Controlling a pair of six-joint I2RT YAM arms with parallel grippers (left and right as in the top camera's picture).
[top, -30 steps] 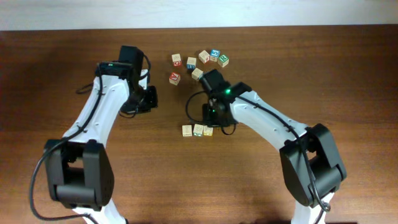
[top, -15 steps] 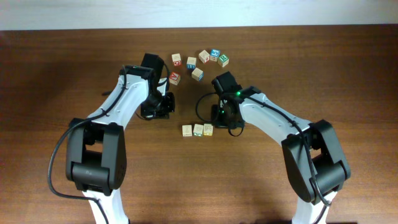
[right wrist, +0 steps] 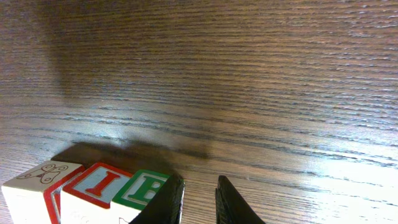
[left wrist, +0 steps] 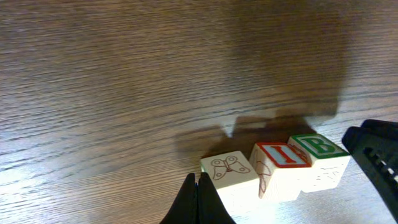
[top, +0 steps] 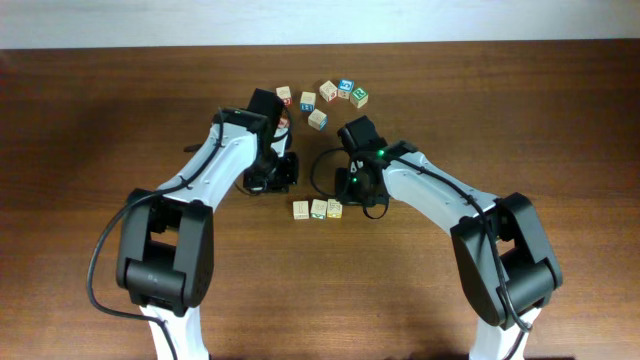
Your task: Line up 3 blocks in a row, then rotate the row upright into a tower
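Three pale blocks lie side by side in a row [top: 318, 209] at mid-table. In the wrist views they are a butterfly-print block [left wrist: 227, 171], a red I block [left wrist: 280, 158] and a green B block [left wrist: 320, 149]. My left gripper [left wrist: 197, 188] is shut and empty, its tip just left of the butterfly block; from overhead the left gripper [top: 288, 181] sits just behind the row's left end. My right gripper [right wrist: 198, 196] stands narrowly open with nothing between its fingers, its left finger against the green B block [right wrist: 143, 190]. Seen from overhead, the right gripper [top: 351, 195] is at the row's right end.
Several similar cubes are scattered behind the arms, among them one with blue print [top: 345, 88] and a plain one [top: 317, 119]. One red-printed cube [top: 284, 122] is partly hidden by my left arm. Bare wooden table [top: 320, 290] lies in front of the row.
My left arm has swung right, from the table's left part to just behind the row of blocks. My right gripper has shifted only slightly beside the row.
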